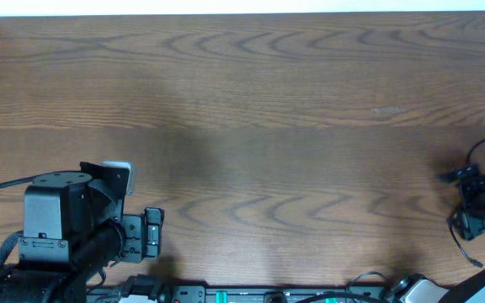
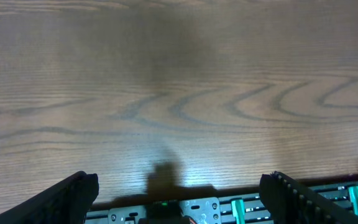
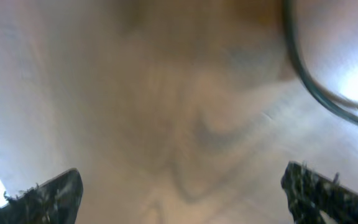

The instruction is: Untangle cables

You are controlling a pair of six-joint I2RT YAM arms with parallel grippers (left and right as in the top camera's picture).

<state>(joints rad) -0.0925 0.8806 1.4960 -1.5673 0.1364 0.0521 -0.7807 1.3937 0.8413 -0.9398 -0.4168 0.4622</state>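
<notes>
Left gripper (image 2: 178, 186) hovers over the wooden table (image 1: 268, 101), fingers wide apart, gripping nothing; right gripper (image 3: 182, 183) sits at the table's far right edge, fingers likewise spread and empty; thin black cables (image 3: 295, 59) lie around it, one curving just beyond its fingertips.

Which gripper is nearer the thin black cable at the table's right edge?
Right. The right gripper sits open beside the black cable there; the left gripper is far across the table, near its front left.

cables (image 3: 293, 56) near table (image 1: 251, 101) right edge, beside right pincer (image 3: 180, 183)
</notes>
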